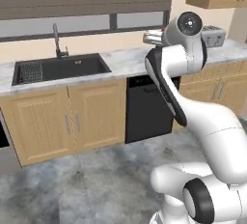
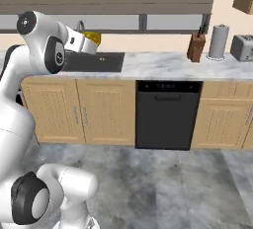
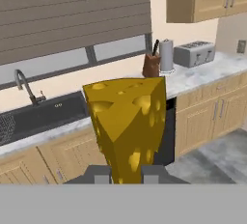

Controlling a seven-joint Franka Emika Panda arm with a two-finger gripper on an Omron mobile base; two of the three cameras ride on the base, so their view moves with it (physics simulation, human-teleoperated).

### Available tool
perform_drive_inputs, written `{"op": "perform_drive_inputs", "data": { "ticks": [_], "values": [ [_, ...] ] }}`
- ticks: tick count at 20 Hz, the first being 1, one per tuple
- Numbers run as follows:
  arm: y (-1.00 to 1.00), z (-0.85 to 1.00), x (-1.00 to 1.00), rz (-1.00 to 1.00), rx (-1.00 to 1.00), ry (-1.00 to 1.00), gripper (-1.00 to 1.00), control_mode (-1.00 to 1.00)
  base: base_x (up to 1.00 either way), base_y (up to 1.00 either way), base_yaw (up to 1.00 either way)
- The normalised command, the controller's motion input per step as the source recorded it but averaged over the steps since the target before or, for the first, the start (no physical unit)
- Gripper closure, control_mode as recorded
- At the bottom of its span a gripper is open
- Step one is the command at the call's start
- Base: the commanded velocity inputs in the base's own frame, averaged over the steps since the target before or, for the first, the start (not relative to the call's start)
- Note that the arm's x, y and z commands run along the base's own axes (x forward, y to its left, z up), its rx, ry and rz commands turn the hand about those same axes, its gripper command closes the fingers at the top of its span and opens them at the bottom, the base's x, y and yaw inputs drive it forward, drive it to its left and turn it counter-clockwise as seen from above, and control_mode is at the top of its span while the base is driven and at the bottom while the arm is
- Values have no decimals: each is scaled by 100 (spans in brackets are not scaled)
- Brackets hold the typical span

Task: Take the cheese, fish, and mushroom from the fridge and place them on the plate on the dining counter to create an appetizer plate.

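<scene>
Evidently end effector (image 3: 123,174) gripping cheese (image 3: 128,124), aloft.

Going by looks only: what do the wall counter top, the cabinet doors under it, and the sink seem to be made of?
Counter top: looks like polished marble or stone, pale grey-white with soft veining. Cabinet doors: light tan wood with visible grain, framed panels and slim metal-looking handles, satin finish. Sink: matte black basin, possibly composite or coated metal; the render leaves that open. Its faucet looks like grey metal.

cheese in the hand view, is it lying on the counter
No, the cheese is held up between the gripper fingertips, with the counter far behind.
</scene>
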Motion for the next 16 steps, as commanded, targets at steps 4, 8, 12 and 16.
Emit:
{"op": "perform_drive_inputs", "data": {
  "ticks": [4,8,12,16],
  "values": [
    [0,0,0,0,0,0,100,100,91,4,44],
    [0,0,0,0,0,0,100,100,70,37,44],
    [0,0,0,0,0,0,100,100,58,59,42],
    [0,0,0,0,0,0,100,100,57,56,42]
  ]
}}
